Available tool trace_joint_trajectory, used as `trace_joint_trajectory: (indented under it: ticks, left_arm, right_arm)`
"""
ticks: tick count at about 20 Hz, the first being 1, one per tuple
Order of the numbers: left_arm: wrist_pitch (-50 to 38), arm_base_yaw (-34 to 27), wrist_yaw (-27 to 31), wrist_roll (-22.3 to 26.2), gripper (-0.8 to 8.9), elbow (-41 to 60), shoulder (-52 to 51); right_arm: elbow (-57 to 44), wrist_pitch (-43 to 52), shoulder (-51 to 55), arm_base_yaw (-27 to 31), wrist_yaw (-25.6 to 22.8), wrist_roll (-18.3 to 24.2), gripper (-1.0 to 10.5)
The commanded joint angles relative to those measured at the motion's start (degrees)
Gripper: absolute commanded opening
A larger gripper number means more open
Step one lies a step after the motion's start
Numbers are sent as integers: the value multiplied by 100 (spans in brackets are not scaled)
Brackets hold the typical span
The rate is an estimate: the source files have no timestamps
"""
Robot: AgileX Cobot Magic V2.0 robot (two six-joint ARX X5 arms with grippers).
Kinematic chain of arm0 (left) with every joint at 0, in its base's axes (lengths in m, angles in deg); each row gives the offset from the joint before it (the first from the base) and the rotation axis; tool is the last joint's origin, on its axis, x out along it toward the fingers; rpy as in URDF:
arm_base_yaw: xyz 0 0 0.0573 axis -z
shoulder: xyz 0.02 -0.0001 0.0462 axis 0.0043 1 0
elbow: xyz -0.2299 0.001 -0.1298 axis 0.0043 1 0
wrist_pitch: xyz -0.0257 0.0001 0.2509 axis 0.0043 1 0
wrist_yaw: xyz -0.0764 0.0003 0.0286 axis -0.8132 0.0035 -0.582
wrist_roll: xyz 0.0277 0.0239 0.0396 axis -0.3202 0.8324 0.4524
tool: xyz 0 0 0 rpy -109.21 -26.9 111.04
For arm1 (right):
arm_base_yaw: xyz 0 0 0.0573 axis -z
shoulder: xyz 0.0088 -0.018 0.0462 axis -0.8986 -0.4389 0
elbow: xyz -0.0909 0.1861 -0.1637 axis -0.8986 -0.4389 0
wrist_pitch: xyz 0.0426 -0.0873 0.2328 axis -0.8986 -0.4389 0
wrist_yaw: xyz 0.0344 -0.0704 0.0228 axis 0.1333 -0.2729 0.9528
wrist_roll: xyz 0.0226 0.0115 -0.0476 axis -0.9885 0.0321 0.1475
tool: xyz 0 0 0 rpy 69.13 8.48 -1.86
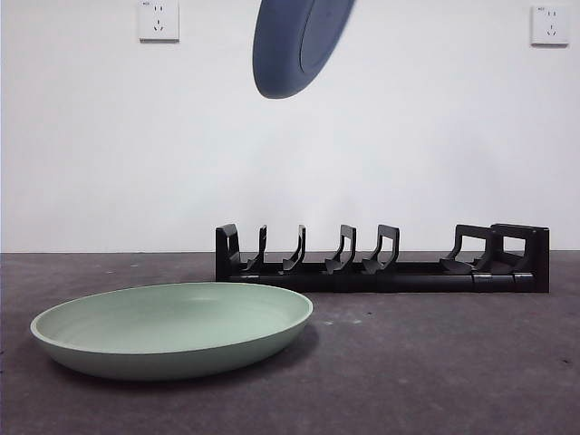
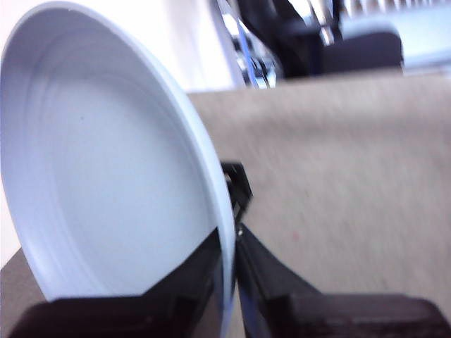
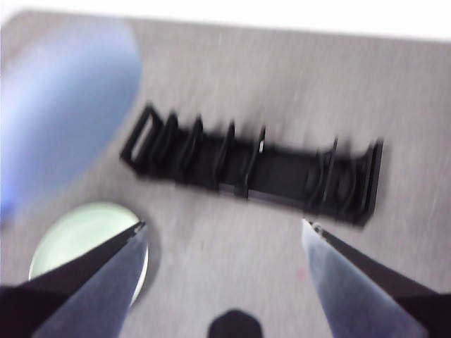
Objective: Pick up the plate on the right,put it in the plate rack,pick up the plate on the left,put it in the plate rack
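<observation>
left gripper (image 2: pixel 232 282) clamped on blue plate (image 1: pixel 299 41); I'd align its edge with a plate rack (image 1: pixel 381 263) slot, lower slow; right gripper (image 3: pixel 225 236) open

Blue plate (image 1: pixel 299 41) aloft; green plate (image 1: pixel 172 328) flat; rack (image 1: pixel 381 263) empty.

The blue plate (image 1: pixel 299 43) is cut off by the front view's top edge, its holder out of sight. In the left wrist view the left hand (image 2: pixel 229 243) shows partly behind the plate's rim. The rack (image 3: pixel 254 169) and green plate (image 3: pixel 88 243) are blurred in the right wrist view.
</observation>
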Motion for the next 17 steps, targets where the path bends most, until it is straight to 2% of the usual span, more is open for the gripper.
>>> trace_joint_trajectory:
  ticks: [1,3,6,11,14,17]
  left_arm:
    - [-573,-236,-262,-1110,-8,-4,352]
    - [-973,-334,-326,-1493,-8,-4,693]
    - [-1453,-391,-138,-1805,-8,-4,1169]
    - [-2179,-461,356,-2146,-8,-4,1766]
    - [-2446,-496,411,-2177,-8,-4,2076]
    - [-2625,-516,442,-2280,-8,-4,2409]
  right_arm:
    - [-17,-337,-17,-11,31,140,375]
    - [-140,-374,-11,-11,321,151,374]
    - [-525,-374,28,-11,769,223,374]
    - [-1727,-332,232,-13,778,402,374]
    - [-2420,-46,330,-11,785,404,374]
    - [-2964,260,365,-11,1071,404,374]
